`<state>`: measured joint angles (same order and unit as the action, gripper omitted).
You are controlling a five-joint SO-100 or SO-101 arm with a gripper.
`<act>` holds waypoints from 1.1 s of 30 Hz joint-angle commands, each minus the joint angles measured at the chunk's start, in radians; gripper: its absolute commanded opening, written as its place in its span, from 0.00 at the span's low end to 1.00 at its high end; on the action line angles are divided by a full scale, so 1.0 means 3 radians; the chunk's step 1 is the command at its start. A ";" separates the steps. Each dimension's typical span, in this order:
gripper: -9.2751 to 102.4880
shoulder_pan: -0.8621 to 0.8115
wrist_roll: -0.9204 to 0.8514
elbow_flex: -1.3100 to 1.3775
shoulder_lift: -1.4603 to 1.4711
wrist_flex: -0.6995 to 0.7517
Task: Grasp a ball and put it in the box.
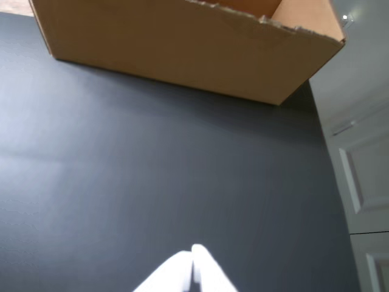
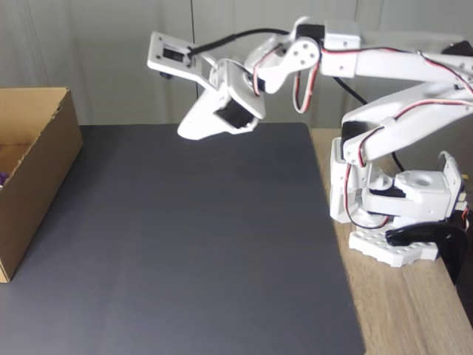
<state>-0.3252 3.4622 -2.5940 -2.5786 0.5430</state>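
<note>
Wrist view: jaws [image 1: 193, 258] pressed together, holding nothing, above bare dark mat [image 1: 152, 182]. Box [image 2: 37, 174] sits at the fixed view's left edge; a purple speck inside may be the ball [image 2: 3, 177], too small to confirm. Risk: a low sweep clipping the box wall. Nothing stands between.

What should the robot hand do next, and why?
Probably fold back toward its base and rest. The gripper hangs shut and empty above the black mat, and a bit of purple, likely the ball, peeks from inside the box.
</note>
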 commanded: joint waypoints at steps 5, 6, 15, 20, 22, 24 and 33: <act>0.09 0.0082 -0.0210 -0.0639 -0.0926 -0.0031; 0.09 0.0056 -0.0215 -0.0716 -0.1064 0.0036; 0.09 0.0082 -0.0363 -0.1099 -0.1662 0.0286; 0.08 0.0133 -0.0476 -0.1324 -0.1836 0.0368; 0.08 0.0133 -0.0522 -0.1391 -0.1836 0.0368; 0.08 0.0138 -0.0706 -0.1457 -0.1836 0.0368; 0.08 -0.0036 -0.0767 -0.1841 -0.1831 0.0455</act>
<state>-0.3175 3.2168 -3.1493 -3.1247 0.6565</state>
